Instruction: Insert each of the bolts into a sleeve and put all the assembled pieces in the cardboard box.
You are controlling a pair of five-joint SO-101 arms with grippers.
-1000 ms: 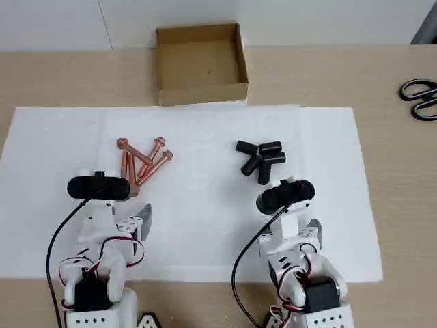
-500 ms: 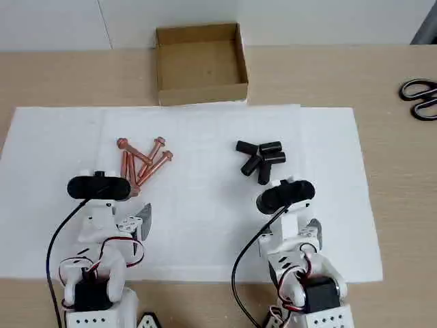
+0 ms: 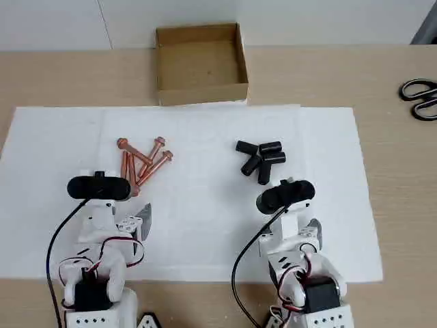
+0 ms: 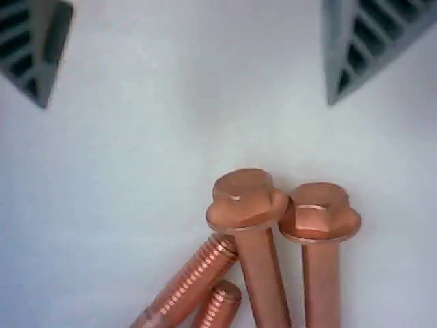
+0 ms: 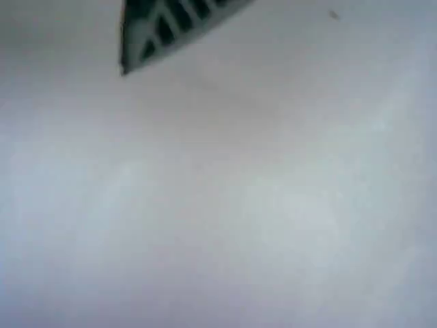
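Note:
Several copper bolts [image 3: 141,162] lie fanned out on the white sheet, just ahead of my left gripper [image 3: 130,212]. In the left wrist view that gripper [image 4: 198,61] is open, its fingertips [image 4: 365,48] wide apart above two bolt heads [image 4: 247,199] with nothing between them. A small heap of black sleeves [image 3: 261,158] lies ahead of my right gripper [image 3: 304,225]. One right fingertip [image 5: 171,27] hangs over bare sheet with nothing against it, so this gripper stands open. The cardboard box [image 3: 164,65] sits beyond the sheet with no pieces inside.
A white sheet [image 3: 205,225] covers the middle of the wooden table [image 3: 328,75]. Black-handled scissors [image 3: 420,97] lie at the far right edge. Both arm bases stand at the near edge.

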